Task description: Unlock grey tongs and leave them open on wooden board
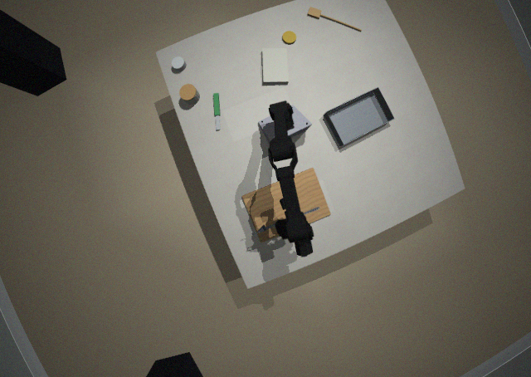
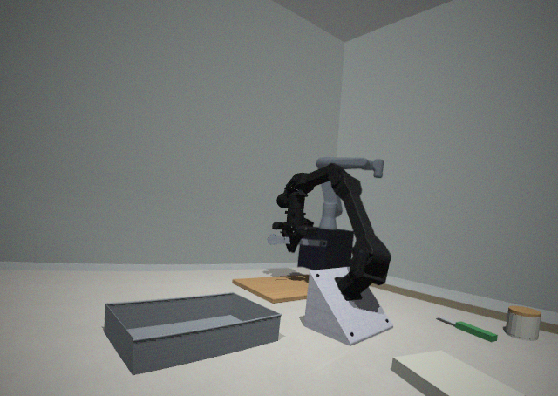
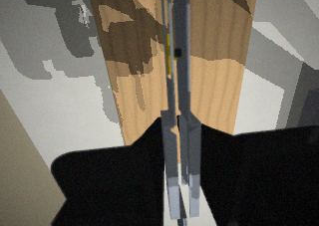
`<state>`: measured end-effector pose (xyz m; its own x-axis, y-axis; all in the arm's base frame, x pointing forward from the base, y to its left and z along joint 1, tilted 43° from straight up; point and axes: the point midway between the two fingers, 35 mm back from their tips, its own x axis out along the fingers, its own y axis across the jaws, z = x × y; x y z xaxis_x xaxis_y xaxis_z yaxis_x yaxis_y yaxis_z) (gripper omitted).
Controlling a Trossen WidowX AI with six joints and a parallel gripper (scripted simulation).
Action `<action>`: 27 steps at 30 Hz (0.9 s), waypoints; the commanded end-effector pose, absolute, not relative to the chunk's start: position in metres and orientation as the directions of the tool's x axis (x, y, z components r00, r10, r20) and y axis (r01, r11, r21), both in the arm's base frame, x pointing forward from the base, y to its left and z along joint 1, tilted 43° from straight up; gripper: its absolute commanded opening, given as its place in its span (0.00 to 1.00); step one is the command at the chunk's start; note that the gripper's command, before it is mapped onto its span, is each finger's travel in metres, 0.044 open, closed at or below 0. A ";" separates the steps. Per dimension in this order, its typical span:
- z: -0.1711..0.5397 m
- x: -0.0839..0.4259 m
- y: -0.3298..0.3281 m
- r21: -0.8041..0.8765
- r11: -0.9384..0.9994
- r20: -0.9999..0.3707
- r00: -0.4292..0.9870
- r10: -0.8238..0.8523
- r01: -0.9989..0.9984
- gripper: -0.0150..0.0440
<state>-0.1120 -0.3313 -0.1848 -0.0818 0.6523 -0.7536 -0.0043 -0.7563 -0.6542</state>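
My gripper [image 2: 293, 243] [image 3: 169, 120] points down and is shut on the grey tongs [image 1: 312, 210] [image 2: 274, 239] [image 3: 183, 87]. It holds them about level, above the wooden board [image 1: 309, 188] [image 2: 266, 289] [image 3: 219, 94] and not touching it. The tongs stick out on both sides of the fingers. In the wrist view their two arms run side by side with a narrow gap, and a thin yellow part shows between them. Whether the lock is on I cannot tell. The arm hides the gripper and the tongs' middle in the top view. The roasting tin [image 1: 385, 105] [image 2: 207, 349] is empty.
My arm's sloped base [image 1: 299, 122] [image 2: 329, 308] stands between the board and a pale block [image 1: 275, 66] [image 2: 445, 372]. A green-handled knife [image 1: 216, 104] [image 2: 475, 331], a wooden-lidded jar [image 1: 187, 91] [image 2: 522, 323], a white round item [image 1: 177, 63], a yellow disc [image 1: 289, 36] and a wooden spatula [image 1: 314, 12] lie farther off.
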 end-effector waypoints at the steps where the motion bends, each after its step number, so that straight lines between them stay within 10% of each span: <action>1: -0.188 -0.114 -0.328 -0.653 -0.757 -0.754 -0.088 0.651 -0.001 0.00; 27: -0.220 -0.117 -0.300 -0.654 -0.757 -0.754 -0.089 0.651 -0.002 0.00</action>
<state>-0.1169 -0.3043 -0.2167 -0.0836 0.6483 -0.7568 -0.0058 -0.7598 -0.6502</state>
